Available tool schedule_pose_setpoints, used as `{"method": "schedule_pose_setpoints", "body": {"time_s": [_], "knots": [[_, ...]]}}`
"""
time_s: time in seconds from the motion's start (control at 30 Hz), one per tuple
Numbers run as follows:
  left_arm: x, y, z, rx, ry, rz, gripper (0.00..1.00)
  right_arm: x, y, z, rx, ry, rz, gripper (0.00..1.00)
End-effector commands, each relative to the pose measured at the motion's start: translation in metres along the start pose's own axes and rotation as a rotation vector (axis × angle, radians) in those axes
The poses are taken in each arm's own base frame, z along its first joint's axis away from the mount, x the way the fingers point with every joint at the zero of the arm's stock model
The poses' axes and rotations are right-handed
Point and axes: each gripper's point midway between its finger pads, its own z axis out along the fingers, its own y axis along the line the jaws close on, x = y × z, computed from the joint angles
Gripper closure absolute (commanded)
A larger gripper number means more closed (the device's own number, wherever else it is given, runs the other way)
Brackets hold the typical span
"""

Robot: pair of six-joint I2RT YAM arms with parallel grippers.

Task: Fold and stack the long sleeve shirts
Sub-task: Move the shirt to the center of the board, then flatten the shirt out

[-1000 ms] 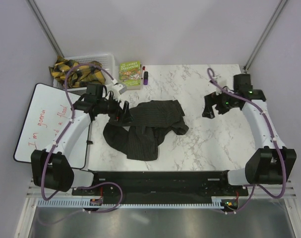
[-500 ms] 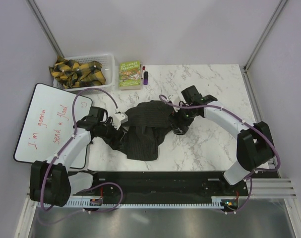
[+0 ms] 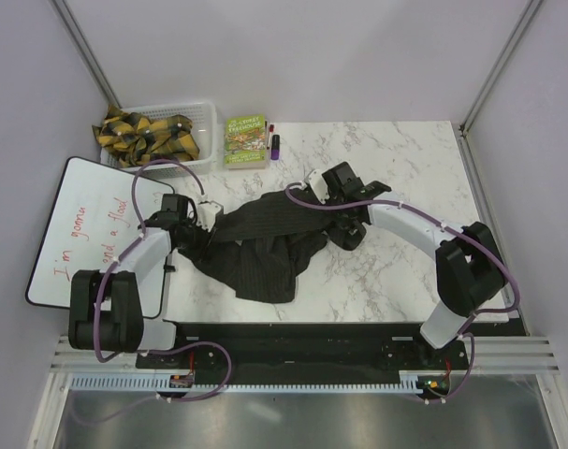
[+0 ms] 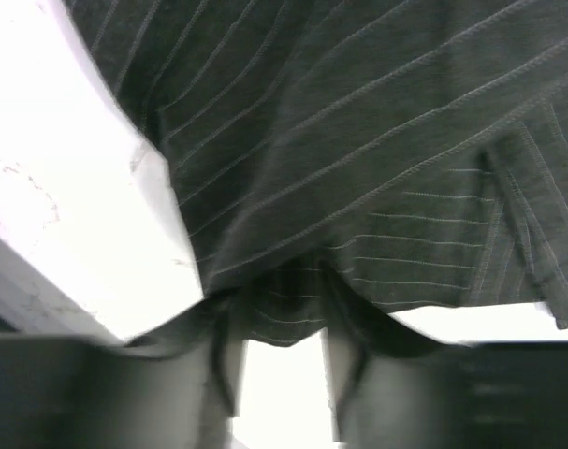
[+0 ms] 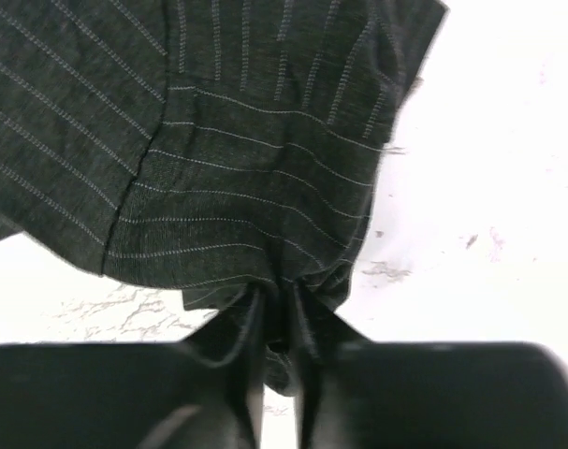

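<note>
Soft, light and limp, the long sleeve shirt (image 3: 265,248) lies rumpled on the table (image 3: 405,271), stretched between the right gripper (image 5: 279,304), clamped on a bunched edge, and the left gripper (image 4: 282,313), still closing on the opposite hem, both sensible places to grip.

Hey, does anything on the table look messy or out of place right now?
Yes: the dark pinstriped cloth shirt lies bunched and wrinkled in a heap on the white marble table, not spread flat. The left end effector is still closing on an edge and the right end effector pinches another.
</note>
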Motion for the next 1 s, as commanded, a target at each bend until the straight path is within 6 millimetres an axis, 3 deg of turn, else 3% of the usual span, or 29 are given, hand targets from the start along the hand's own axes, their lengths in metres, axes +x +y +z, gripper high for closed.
{"method": "schedule_pose_setpoints", "body": {"time_s": [0.0,0.03,0.1,0.2,0.3,0.37,0.43,0.47,0.5,0.57,0.6,0.7,0.73,0.8,0.83,0.97], "knots": [[-0.043,0.025,-0.019,-0.088,-0.104,-0.027,0.69,-0.032,-0.044,-0.027,0.159,-0.095,0.008,0.9],[-0.056,0.016,-0.03,-0.04,-0.163,0.005,0.82,-0.03,-0.052,-0.031,0.173,-0.094,0.018,1.0],[-0.083,0.002,-0.069,-0.014,-0.282,0.068,0.95,-0.033,-0.063,-0.039,0.176,-0.116,0.028,1.0],[-0.114,-0.022,-0.12,0.026,-0.423,0.19,0.98,-0.032,-0.088,-0.053,0.182,-0.138,0.049,1.0],[-0.132,-0.029,-0.151,0.008,-0.488,0.265,0.98,-0.033,-0.1,-0.064,0.148,-0.161,0.035,1.0],[-0.137,-0.033,-0.157,0.018,-0.501,0.277,0.98,-0.037,-0.103,-0.072,0.14,-0.183,0.006,1.0],[-0.129,-0.032,-0.147,0.022,-0.437,0.265,0.92,-0.035,-0.101,-0.073,0.125,-0.17,-0.004,1.0],[-0.122,-0.032,-0.141,0.031,-0.408,0.253,0.83,-0.038,-0.102,-0.074,0.123,-0.171,0.0,1.0],[-0.102,-0.036,-0.123,0.065,-0.341,0.24,0.6,-0.036,-0.1,-0.074,0.116,-0.162,-0.003,1.0],[-0.08,-0.046,-0.107,0.111,-0.302,0.271,0.39,-0.036,-0.103,-0.075,0.127,-0.161,0.004,1.0],[-0.059,-0.055,-0.087,0.146,-0.254,0.3,0.21,-0.036,-0.103,-0.075,0.129,-0.16,0.005,1.0],[-0.027,-0.052,-0.056,0.11,-0.157,0.305,0.16,-0.037,-0.102,-0.076,0.123,-0.166,0.008,1.0],[-0.031,-0.041,-0.049,0.055,-0.166,0.311,0.16,-0.037,-0.101,-0.077,0.123,-0.168,0.006,1.0],[-0.017,-0.034,-0.032,0.026,-0.122,0.327,0.16,-0.035,-0.103,-0.076,0.134,-0.155,0.0,1.0],[-0.022,-0.019,-0.028,-0.05,-0.132,0.337,0.16,-0.033,-0.104,-0.075,0.138,-0.149,-0.003,1.0],[-0.014,-0.003,-0.004,-0.107,-0.088,0.337,0.16,-0.026,-0.104,-0.068,0.125,-0.13,-0.017,1.0]]}}
